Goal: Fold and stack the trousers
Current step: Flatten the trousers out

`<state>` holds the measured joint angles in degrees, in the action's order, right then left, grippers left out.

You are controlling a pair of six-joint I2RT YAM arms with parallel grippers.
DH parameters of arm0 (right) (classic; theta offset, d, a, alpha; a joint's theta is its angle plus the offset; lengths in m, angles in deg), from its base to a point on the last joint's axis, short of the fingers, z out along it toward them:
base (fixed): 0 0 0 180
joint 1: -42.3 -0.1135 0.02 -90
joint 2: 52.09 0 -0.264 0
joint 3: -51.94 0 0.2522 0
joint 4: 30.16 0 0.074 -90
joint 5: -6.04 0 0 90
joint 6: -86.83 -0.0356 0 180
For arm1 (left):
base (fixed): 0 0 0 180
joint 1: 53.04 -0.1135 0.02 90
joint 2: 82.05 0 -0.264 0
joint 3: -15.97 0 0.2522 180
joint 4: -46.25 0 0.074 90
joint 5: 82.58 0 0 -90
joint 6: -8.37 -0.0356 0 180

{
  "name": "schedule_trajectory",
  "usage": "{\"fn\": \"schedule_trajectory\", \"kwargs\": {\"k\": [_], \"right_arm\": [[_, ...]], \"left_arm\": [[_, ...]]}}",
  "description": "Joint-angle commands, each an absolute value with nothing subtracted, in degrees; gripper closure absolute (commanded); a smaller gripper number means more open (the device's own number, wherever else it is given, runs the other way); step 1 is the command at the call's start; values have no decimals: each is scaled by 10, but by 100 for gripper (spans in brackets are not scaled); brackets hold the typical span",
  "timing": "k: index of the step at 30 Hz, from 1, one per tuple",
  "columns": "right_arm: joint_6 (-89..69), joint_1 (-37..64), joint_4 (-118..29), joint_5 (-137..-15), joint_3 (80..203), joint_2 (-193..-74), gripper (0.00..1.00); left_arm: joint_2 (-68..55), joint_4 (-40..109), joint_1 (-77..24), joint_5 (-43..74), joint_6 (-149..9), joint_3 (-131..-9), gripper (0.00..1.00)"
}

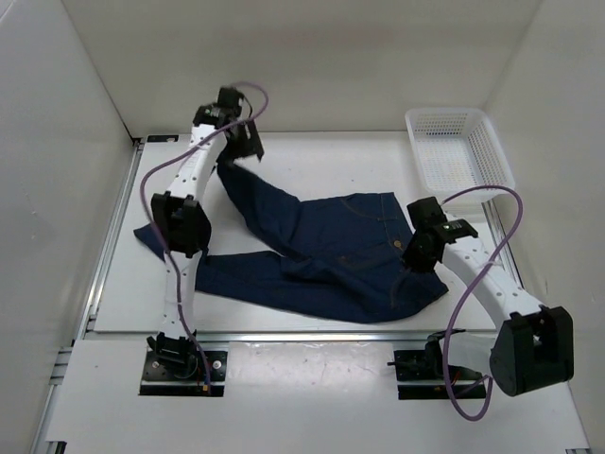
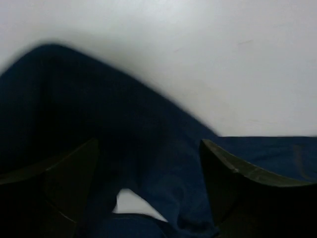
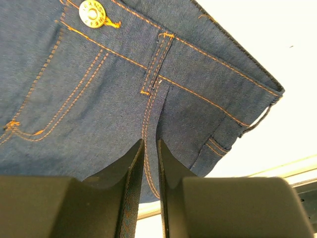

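Offers as writing only a brass button point(image 3: 92, 13) on the waistband in the right wrist view, embossed with letters too small to read. Gives sharply there alone the orange stitching, a belt loop point(image 3: 157, 63) and the pocket seams, faint at best from above. From the top view, places the trousers point(image 1: 331, 251) spread flat at the middle of the table point(image 1: 331, 161), waist toward 3 o'clock, one leg stretched to 9 o'clock, the other angled up to 11 o'clock. Puts the left gripper point(image 1: 248, 147) at that 11 o'clock leg end, fingers point(image 2: 64, 173) wide apart astride a dark, blurred ridge of denim, with a sliver of white table low between them in its own wrist view. Puts the right gripper point(image 1: 416, 253) at 3 o'clock by the waist's near corner, fingers set close together with only a thin slit, right over the cloth; cannot tell about any fold pinched there. Shows solely from above a white mesh basket point(image 1: 452, 113) at 1 o'clock, apart from the denim.
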<state>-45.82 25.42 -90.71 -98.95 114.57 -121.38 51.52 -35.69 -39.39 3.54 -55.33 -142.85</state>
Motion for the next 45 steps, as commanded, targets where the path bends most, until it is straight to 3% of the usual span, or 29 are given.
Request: {"fn": "schedule_trajectory", "kwargs": {"k": [1, 5, 7, 10, 12, 15, 17, 18, 20, 23, 26, 30, 33, 35, 37, 38, 40, 45], "right_arm": [[-456, 261, -922, -1010, 1133, -1183, 78], [-450, 261, -922, -1015, 1136, -1193, 78], [-443, 261, -916, -1015, 1147, -1211, 78], [-424, 261, -888, -1003, 1172, -1241, 76], [-407, 261, -862, -991, 1191, -1282, 67], [-390, 255, -843, -974, 1256, -1355, 49], [-382, 255, -843, -974, 1299, -1393, 43], [-382, 247, -843, -968, 1343, -1430, 34], [-376, 240, -837, -968, 1381, -1485, 29], [-389, 240, -837, -973, 1414, -1524, 28], [-411, 252, -837, -979, 1414, -1567, 28], [-435, 257, -831, -990, 1389, -1601, 28], [-446, 257, -826, -1013, 1378, -1612, 32], [-447, 263, -821, -1013, 1378, -1612, 41], [-447, 268, -821, -1008, 1373, -1612, 53], [-447, 268, -821, -1008, 1367, -1606, 80], [-447, 268, -827, -1008, 1361, -1598, 100], [-461, 288, -827, -1024, 1297, -1525, 100]], "left_arm": [[476, -399, -446, 67, -537, -1365, 4], [406, -369, -472, 27, -564, -1267, 4], [392, -376, -487, 9, -575, -1258, 10], [356, -384, -508, -30, -580, -1205, 52], [320, -379, -526, -29, -580, -1165, 74], [270, -348, -561, -17, -580, -1076, 72], [250, -338, -581, -5, -580, -1024, 48], [235, -326, -587, 9, -585, -1008, 35], [229, -316, -592, 14, -590, -969, 12], [223, -310, -597, 31, -596, -933, 12], [229, -295, -597, 50, -596, -901, 18], [251, -261, -597, 94, -590, -862, 16], [274, -254, -597, 108, -585, -862, 14], [286, -242, -597, 92, -577, -862, 19], [297, -237, -597, 92, -571, -877, 44], [305, -237, -597, 92, -571, -885, 57], [311, -249, -597, 92, -571, -915, 89], [297, -270, -597, 86, -571, -960, 89]]}}
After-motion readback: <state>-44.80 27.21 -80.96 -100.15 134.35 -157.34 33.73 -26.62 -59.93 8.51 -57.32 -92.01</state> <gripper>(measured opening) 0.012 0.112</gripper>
